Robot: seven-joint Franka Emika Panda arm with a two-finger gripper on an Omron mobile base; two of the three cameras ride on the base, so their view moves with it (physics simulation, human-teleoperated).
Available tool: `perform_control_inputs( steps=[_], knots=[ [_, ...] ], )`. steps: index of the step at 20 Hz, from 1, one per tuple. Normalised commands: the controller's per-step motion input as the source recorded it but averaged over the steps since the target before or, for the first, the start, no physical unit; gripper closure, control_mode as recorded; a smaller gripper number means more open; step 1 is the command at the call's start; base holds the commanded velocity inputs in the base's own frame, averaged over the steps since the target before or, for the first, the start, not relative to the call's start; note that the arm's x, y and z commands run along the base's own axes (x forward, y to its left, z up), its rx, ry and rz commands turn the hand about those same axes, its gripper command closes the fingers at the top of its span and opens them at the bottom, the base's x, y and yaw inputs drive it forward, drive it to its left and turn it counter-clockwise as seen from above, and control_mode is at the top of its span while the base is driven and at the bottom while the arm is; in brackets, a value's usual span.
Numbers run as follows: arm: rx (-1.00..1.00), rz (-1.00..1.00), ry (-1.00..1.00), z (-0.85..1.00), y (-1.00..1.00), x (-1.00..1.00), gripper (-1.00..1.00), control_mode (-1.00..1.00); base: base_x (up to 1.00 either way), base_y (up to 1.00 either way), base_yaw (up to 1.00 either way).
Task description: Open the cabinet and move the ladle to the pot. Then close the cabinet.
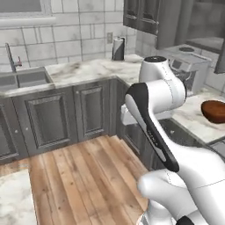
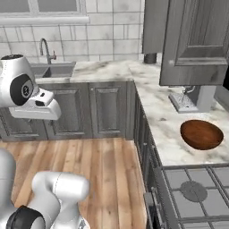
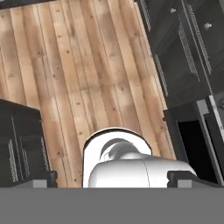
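We see the wall cabinet (image 2: 197, 42) hanging above the marble counter (image 2: 156, 107), and in the right base view one of its dark raised-panel doors stands swung out toward us, so we judge the opening step partly or wholly done; the same cabinet (image 1: 141, 15) sits at the top of the left base view. We cannot make out the ladle or the pot from here: the cabinet's interior is hidden behind the door, and the only vessel on the counter is the glossy wooden bowl (image 2: 201, 133), which is not the target, lying near the stove top (image 2: 194, 192). Our arm is folded back over the wooden floor (image 3: 78, 78), well apart from the cabinet, with the hand camera looking down at the planks and the base cabinets (image 3: 179, 57). The gripper (image 3: 111, 177) shows two dark fingertips (image 3: 37, 178) set wide apart at either lower corner, with nothing between them. For the step in hand, we would do well to lift the hand toward the cabinet opening, approach from the side away from the door edge so the forearm clears it, and find the ladle's thin handle before committing to a grasp, since a small dark tool against a shaded shelf is easy to misjudge.
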Motion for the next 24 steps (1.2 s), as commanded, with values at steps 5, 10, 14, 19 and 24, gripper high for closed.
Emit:
perform_control_inputs(
  steps=[5,10,14,19,24],
  knots=[
    [0.00,0.00,0.00,0.00,0.00,0.00,-1.00,1.00,1.00,-0.03,0.13],
    [0.00,0.00,0.00,0.00,0.00,0.00,-1.00,1.00,1.00,-0.24,0.00],
    [0.00,0.00,0.00,0.00,0.00,0.00,-1.00,1.00,1.00,-0.27,-0.09],
    [0.00,0.00,0.00,0.00,0.00,0.00,-1.00,1.00,0.73,-0.34,-0.39],
    [0.00,0.00,0.00,0.00,0.00,0.00,-1.00,1.00,0.24,-0.17,-0.49]
  ],
)
